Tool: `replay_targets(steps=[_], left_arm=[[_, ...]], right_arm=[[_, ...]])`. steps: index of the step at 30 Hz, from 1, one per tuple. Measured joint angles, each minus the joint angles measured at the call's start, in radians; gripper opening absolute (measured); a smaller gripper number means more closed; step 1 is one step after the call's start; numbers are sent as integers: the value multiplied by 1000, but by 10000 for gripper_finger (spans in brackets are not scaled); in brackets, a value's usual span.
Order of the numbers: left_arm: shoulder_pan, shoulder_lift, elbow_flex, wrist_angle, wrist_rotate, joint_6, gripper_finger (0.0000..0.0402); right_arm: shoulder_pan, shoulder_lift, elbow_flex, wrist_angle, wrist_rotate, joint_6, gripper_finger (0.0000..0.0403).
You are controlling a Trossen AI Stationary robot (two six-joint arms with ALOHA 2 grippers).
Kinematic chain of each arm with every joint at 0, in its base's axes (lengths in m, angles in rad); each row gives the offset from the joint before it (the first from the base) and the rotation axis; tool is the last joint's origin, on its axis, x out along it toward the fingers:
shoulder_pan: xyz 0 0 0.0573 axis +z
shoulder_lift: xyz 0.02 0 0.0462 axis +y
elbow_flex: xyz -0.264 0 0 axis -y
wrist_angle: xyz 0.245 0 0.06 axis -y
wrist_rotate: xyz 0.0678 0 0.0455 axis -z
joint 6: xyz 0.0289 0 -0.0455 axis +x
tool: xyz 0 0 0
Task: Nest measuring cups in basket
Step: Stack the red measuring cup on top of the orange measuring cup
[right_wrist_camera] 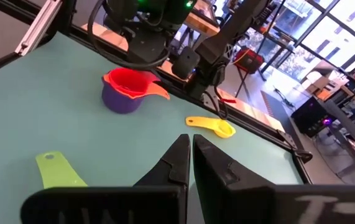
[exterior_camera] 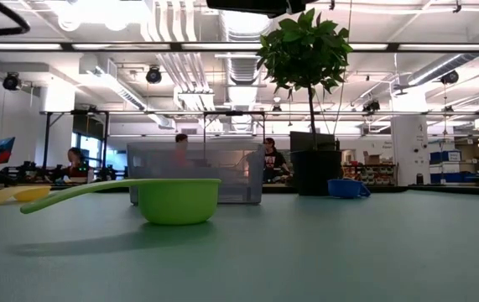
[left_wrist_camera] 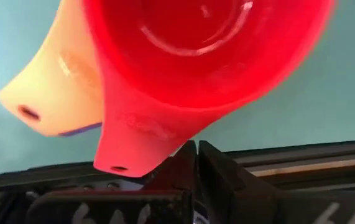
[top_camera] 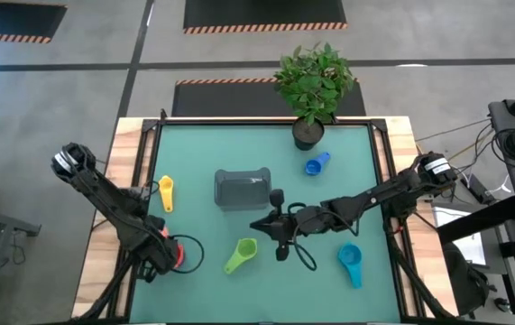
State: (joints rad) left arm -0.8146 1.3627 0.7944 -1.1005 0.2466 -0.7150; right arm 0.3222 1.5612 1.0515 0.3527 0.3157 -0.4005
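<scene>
A nested stack, red cup (left_wrist_camera: 208, 56) in orange (left_wrist_camera: 46, 99) in purple, stands on the table near the left edge (right_wrist_camera: 126, 92). My left gripper (left_wrist_camera: 196, 163) is shut right beside it (top_camera: 169, 251), under the handles. My right gripper (right_wrist_camera: 188, 142) is shut and empty over the table's middle (top_camera: 257, 226), pointing toward the stack. The dark grey basket (top_camera: 242, 188) stands just beyond it. Loose on the table lie the yellow cup (top_camera: 166, 192), green cup (top_camera: 241, 255), blue cup (top_camera: 317, 163) and teal cup (top_camera: 351, 264). My left gripper's shut fingers (left_wrist_camera: 217, 171) lie just below the free end of the red cup's handle (left_wrist_camera: 124, 163); I cannot tell whether they touch it. The stack stands upright on the table.
A black plant pot (top_camera: 308, 134) with a leafy plant stands at the far edge, next to the blue cup. In the low view the green cup (exterior_camera: 176, 200) sits in front of the basket (exterior_camera: 195, 172). Bare table lies along the near edge between the green and teal cups.
</scene>
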Motion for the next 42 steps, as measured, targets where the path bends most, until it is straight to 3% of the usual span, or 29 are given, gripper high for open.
replay_targets(steps=[5,11,23,32,42], left_arm=[[0,0,-6,-18,-12,0,0],[0,-4,-4,-47,-128,-1,0],[0,-6,-3,-67,-262,0,0],[0,-6,-3,-65,-308,0,0],[0,-9,-4,-63,-343,0,0]], right_arm=[[0,0,0,0,0,0,8],[0,0,0,1,1,0,8],[0,0,0,1,2,7,9],[-6,0,0,-8,-1,69,9],[-55,165,128,-4,-34,95,9]])
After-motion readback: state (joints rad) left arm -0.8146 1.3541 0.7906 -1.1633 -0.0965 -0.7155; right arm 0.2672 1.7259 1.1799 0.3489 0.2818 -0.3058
